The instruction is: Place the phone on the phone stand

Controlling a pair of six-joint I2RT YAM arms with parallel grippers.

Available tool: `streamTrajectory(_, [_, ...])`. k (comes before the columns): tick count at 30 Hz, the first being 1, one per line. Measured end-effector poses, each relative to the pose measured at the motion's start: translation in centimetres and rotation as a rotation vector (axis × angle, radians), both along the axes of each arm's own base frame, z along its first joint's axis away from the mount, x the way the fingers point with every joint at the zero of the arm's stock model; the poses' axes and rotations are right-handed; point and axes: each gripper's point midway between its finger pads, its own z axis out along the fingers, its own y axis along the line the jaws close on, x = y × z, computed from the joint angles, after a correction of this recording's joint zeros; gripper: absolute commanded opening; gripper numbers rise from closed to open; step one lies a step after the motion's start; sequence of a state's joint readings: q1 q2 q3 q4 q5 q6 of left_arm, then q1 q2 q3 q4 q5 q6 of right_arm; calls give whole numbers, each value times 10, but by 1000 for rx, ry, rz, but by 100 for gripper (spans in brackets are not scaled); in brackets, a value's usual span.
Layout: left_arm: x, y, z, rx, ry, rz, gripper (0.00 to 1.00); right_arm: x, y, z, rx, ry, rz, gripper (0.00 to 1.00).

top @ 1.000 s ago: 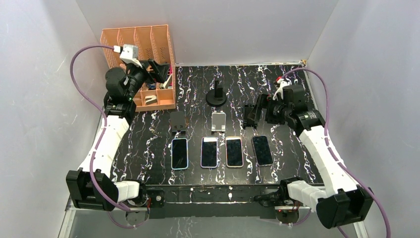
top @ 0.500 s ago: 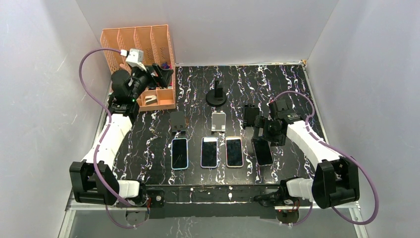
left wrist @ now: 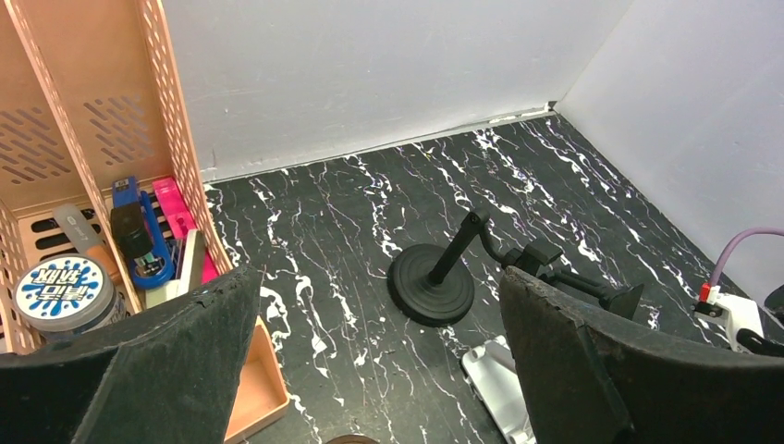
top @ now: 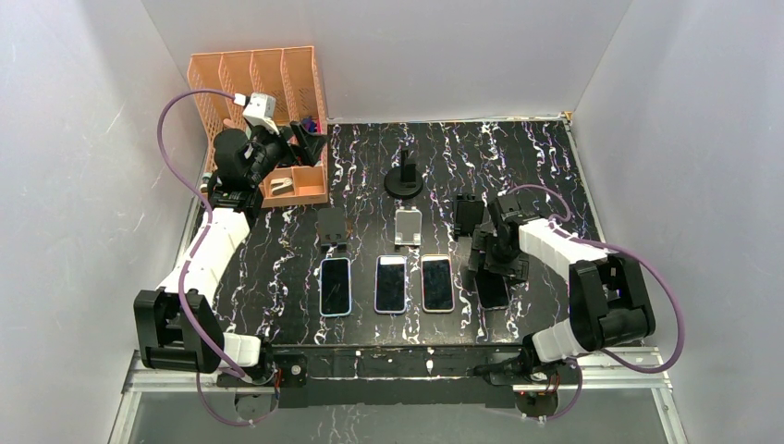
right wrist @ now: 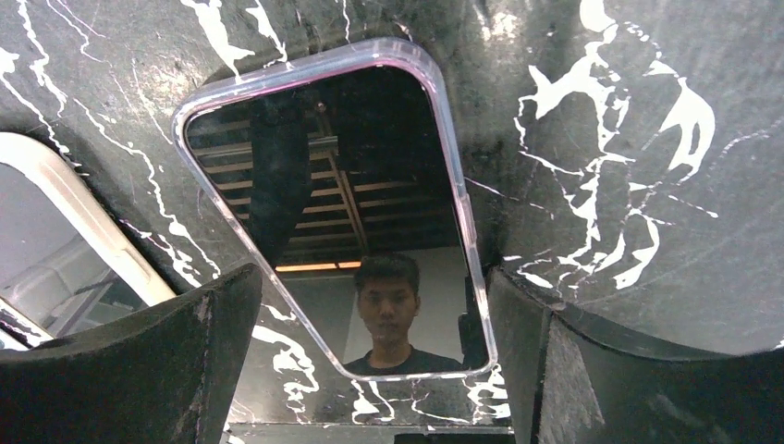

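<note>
**Right claw and target phone.** My right claw (right wrist: 370,365) hangs over the rightmost phone (right wrist: 342,176) with its jaws spread wide, one finger on each side, gripping nothing. The phone has a clear case and lies flat, screen up, on the black marbled table (right wrist: 647,139). A row of three more phones (top: 391,283) lies to its left. Behind the row stand a silver phone stand (top: 408,227) and a round-based black stand (top: 404,178). My left claw (left wrist: 370,361), also spread and empty, hovers beside the orange organizer (left wrist: 111,92).
</note>
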State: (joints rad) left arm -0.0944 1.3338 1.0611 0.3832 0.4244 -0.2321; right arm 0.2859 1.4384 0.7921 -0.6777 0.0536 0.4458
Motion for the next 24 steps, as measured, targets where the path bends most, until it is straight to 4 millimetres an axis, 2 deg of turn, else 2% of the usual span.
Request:
streamTrajectory(11, [0,1,-3,26,1,-3,98,1,3,-7,-28,19,18,98])
streamTrajectory(14, [3,1,-3,37,4,-4,98,0,4,-10,-71,45,28,88])
streamTrajectory(16, [5,0,-3,39,3,-5,98,-1,9,-10,-79,57,44,83])
streamTrajectory(20, [5,-2,-5,28,13,-17,98,-2,22,-10,-94,73,80,66])
streamTrajectory(24, [4,-8,-8,10,29,-48,98,-6,32,-11,-105,93,108,62])
